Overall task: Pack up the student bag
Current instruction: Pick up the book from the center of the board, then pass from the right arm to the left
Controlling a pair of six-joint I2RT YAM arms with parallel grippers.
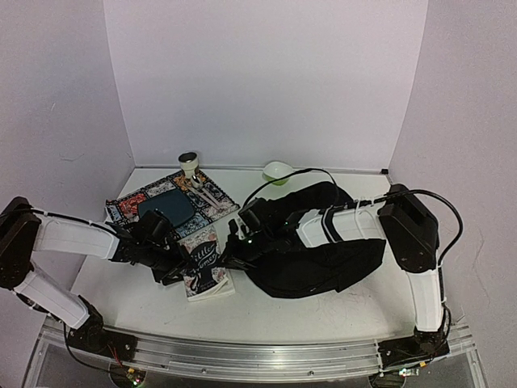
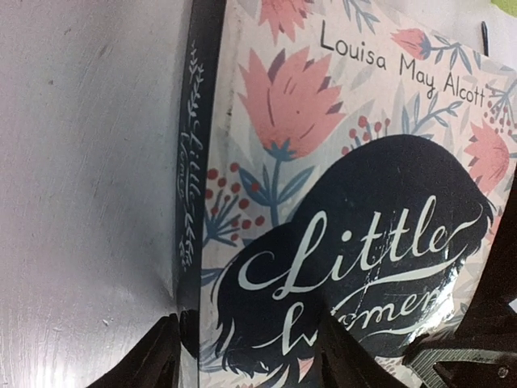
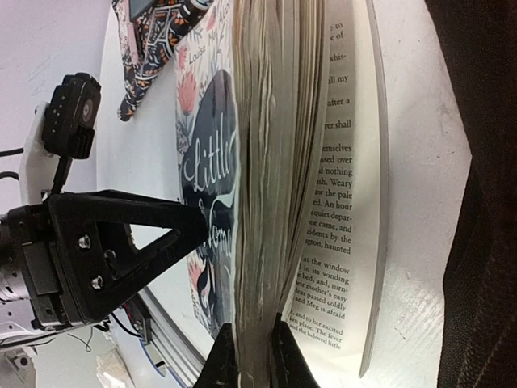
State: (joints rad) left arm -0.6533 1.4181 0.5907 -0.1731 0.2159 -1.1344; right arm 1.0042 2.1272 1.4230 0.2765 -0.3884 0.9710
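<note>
There are two arms [image 1: 73,236] [image 1: 355,222], one bag [image 1: 323,267], one book [image 1: 206,271], one mat [image 1: 121,208], one plate [image 1: 174,208], one bowl [image 1: 277,170] and one cup [image 1: 189,162].

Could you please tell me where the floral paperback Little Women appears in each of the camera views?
Top external: the floral paperback book lies low, left of centre, beside the black fabric backpack.
Left wrist: the book fills most of the frame, cover up.
Right wrist: the book is central, edge-on, pages fanned open.
Shared landmark: the white script title.

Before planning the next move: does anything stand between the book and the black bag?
Yes: the right gripper is between the book and the student bag. The right arm does lie across the bag, whose opening is not visible.
</note>
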